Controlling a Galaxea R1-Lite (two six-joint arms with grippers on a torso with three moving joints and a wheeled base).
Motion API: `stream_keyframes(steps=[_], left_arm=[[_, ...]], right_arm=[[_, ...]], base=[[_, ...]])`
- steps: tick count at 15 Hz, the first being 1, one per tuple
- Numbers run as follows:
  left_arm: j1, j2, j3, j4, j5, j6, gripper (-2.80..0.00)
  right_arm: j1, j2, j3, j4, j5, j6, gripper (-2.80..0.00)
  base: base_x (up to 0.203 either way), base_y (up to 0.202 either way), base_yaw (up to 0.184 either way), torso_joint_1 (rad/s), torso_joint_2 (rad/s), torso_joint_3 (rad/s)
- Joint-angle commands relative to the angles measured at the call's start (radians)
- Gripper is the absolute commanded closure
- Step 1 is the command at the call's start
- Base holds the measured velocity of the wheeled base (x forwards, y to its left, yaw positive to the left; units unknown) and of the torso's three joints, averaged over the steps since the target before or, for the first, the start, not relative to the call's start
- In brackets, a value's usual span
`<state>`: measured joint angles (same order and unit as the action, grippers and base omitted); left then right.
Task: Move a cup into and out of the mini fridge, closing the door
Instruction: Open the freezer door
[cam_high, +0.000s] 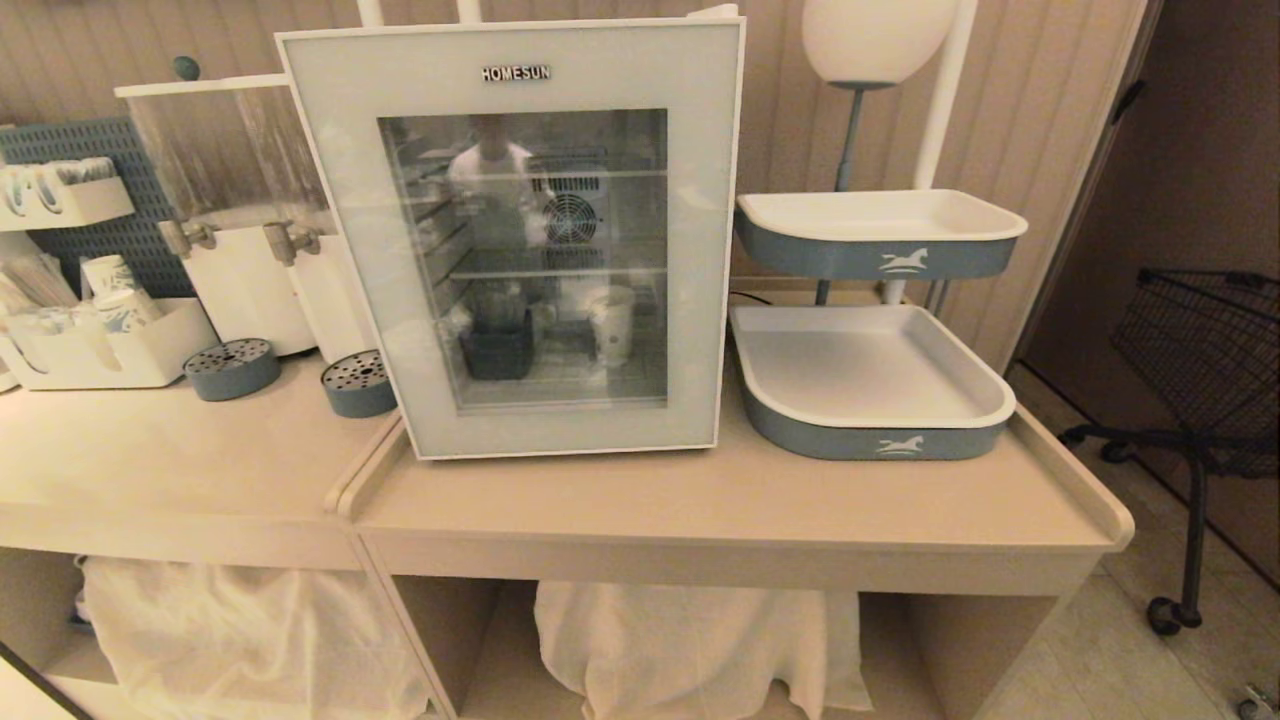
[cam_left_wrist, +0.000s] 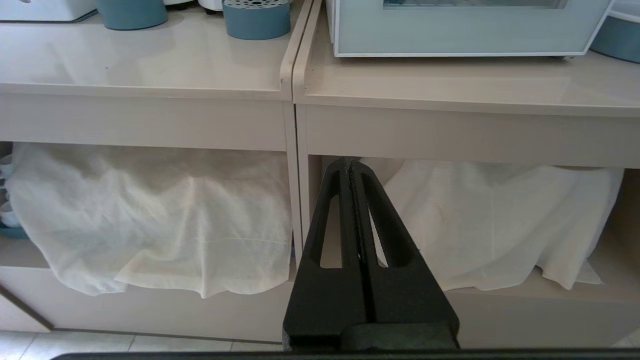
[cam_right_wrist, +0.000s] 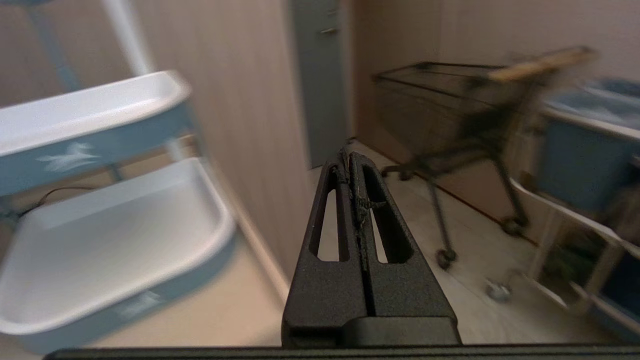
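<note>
The mini fridge (cam_high: 560, 140) stands on the beige counter (cam_high: 700, 500) with its grey-blue glass door (cam_high: 345, 230) shut; the door's lower edge (cam_left_wrist: 460, 30) also shows in the left wrist view. Behind the glass a pale paper cup (cam_high: 612, 325) stands upright on the fridge floor, beside a dark container (cam_high: 497, 345). Neither arm is in the head view. My left gripper (cam_left_wrist: 351, 162) is shut and empty, low in front of the counter's open shelf. My right gripper (cam_right_wrist: 351, 155) is shut and empty, near the counter's right end beside the lower tray (cam_right_wrist: 100, 240).
A two-tier white-and-blue tray stand (cam_high: 870, 440) sits right of the fridge. A drinks dispenser (cam_high: 230, 170), two round drip trays (cam_high: 232, 368) and an organiser with stacked cups (cam_high: 110, 330) are on the left. A black wire cart (cam_high: 1200, 370) stands on the floor at right. White cloths (cam_high: 690, 640) hang under the counter.
</note>
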<state>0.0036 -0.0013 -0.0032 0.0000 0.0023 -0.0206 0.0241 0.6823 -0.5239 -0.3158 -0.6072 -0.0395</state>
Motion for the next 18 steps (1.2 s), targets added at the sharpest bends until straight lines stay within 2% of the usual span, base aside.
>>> stream_keyframes(steps=[1, 2, 4, 6, 7, 8, 9, 11, 12, 18], left_arm=[[-0.001, 0.000, 0.000, 0.000, 0.001, -0.001, 0.00], [-0.001, 0.000, 0.000, 0.000, 0.001, -0.001, 0.00], [-0.001, 0.000, 0.000, 0.000, 0.001, -0.001, 0.00], [-0.002, 0.000, 0.000, 0.000, 0.001, -0.001, 0.00], [-0.001, 0.000, 0.000, 0.000, 0.001, -0.001, 0.00], [-0.002, 0.000, 0.000, 0.000, 0.001, -0.001, 0.00], [-0.001, 0.000, 0.000, 0.000, 0.001, -0.001, 0.00], [-0.001, 0.000, 0.000, 0.000, 0.001, -0.001, 0.00], [-0.001, 0.000, 0.000, 0.000, 0.001, -0.001, 0.00], [-0.001, 0.000, 0.000, 0.000, -0.001, 0.001, 0.00]], right_arm=[[-0.025, -0.346, 0.089, 0.067, 0.000, 0.006, 0.00], [-0.026, -0.457, 0.125, 0.115, 0.017, 0.009, 0.00], [-0.026, -0.636, 0.244, 0.173, 0.138, 0.006, 0.00], [-0.026, -0.688, 0.427, 0.170, 0.258, 0.003, 0.00], [-0.026, -0.686, 0.499, 0.168, 0.354, 0.007, 0.00], [-0.026, -0.685, 0.530, 0.177, 0.411, 0.017, 0.00], [-0.026, -0.684, 0.521, 0.230, 0.461, 0.027, 0.00], [-0.026, -0.682, 0.460, 0.490, 0.565, 0.013, 0.00], [-0.026, -0.683, 0.424, 0.569, 0.613, -0.014, 0.00], [-0.026, -0.684, 0.424, 0.558, 0.627, -0.019, 0.00]], base=[[0.000, 0.000, 0.000, 0.000, 0.00, 0.000], [0.000, 0.000, 0.000, 0.000, 0.00, 0.000], [0.000, 0.000, 0.000, 0.000, 0.00, 0.000], [0.000, 0.000, 0.000, 0.000, 0.00, 0.000], [0.000, 0.000, 0.000, 0.000, 0.00, 0.000], [0.000, 0.000, 0.000, 0.000, 0.00, 0.000], [0.000, 0.000, 0.000, 0.000, 0.00, 0.000], [0.000, 0.000, 0.000, 0.000, 0.00, 0.000], [0.000, 0.000, 0.000, 0.000, 0.00, 0.000], [0.000, 0.000, 0.000, 0.000, 0.00, 0.000]])
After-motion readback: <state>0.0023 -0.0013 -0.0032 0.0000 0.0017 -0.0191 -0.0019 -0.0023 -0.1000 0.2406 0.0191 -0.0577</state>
